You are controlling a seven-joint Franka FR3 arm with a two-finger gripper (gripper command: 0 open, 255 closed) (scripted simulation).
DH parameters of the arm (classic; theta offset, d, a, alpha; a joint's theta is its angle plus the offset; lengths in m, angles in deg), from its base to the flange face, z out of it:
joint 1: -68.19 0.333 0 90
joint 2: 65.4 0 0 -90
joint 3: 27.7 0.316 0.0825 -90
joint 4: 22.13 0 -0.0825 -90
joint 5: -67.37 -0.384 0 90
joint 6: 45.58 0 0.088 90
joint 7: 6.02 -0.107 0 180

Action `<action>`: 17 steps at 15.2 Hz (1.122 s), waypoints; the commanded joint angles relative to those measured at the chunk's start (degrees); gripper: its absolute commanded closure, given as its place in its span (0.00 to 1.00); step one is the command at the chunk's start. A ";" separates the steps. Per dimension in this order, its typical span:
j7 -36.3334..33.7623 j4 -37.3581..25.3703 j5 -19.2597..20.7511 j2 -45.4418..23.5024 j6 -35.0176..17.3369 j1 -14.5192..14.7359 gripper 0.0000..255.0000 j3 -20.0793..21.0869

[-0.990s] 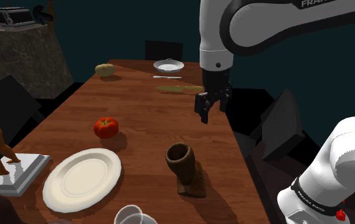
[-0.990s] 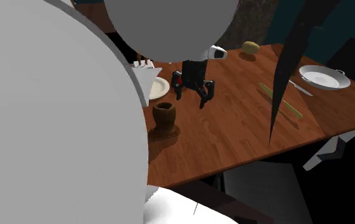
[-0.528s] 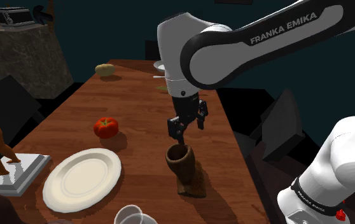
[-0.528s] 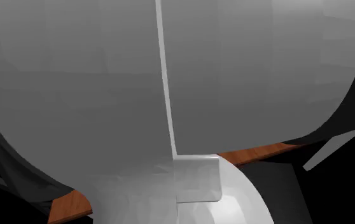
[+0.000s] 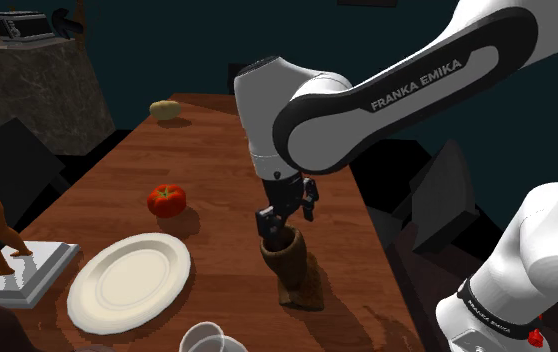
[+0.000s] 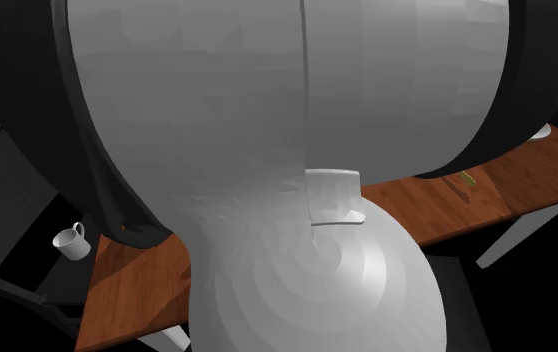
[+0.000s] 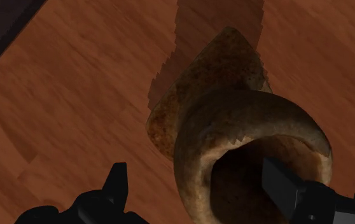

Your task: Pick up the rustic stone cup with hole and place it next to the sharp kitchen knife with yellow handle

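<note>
The cup (image 5: pixel 287 264) is brown and rough like stone, and stands upright on a flat base near the wooden table's (image 5: pixel 212 165) edge on the shoulder view's right. My gripper (image 5: pixel 286 218) hangs open right over its mouth. In the wrist view the gripper (image 7: pixel 196 186) straddles the cup's (image 7: pixel 233 121) wall: one finger (image 7: pixel 115 183) is outside it and the other finger (image 7: pixel 279 183) is over the dark opening, neither pressing on it. In the second exterior view a sliver of the yellow-green knife (image 6: pixel 466 179) peeks from behind the arm.
A red tomato (image 5: pixel 166 200) and a white plate (image 5: pixel 129 282) lie toward the shoulder view's left of the cup. A clear bowl (image 5: pixel 212 340) sits at the near edge, a potato-like lump (image 5: pixel 168 109) far back. A white mug (image 6: pixel 67 240) shows in the second exterior view.
The arm has swung back from the far part of the table toward the cup and come down, so the open gripper now straddles the cup's rim. The cup has not moved.
</note>
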 commanded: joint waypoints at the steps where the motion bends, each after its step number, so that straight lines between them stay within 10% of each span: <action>1: -0.06 1.64 0.16 -0.42 -2.05 -0.01 0.00 0.03; 9: -0.06 1.64 0.16 -0.41 -2.04 -0.01 0.00 0.03; 10: -0.06 1.64 0.16 -0.41 -2.04 -0.01 1.00 0.03; 17: -0.06 1.67 0.16 -0.41 -2.06 -0.01 1.00 0.03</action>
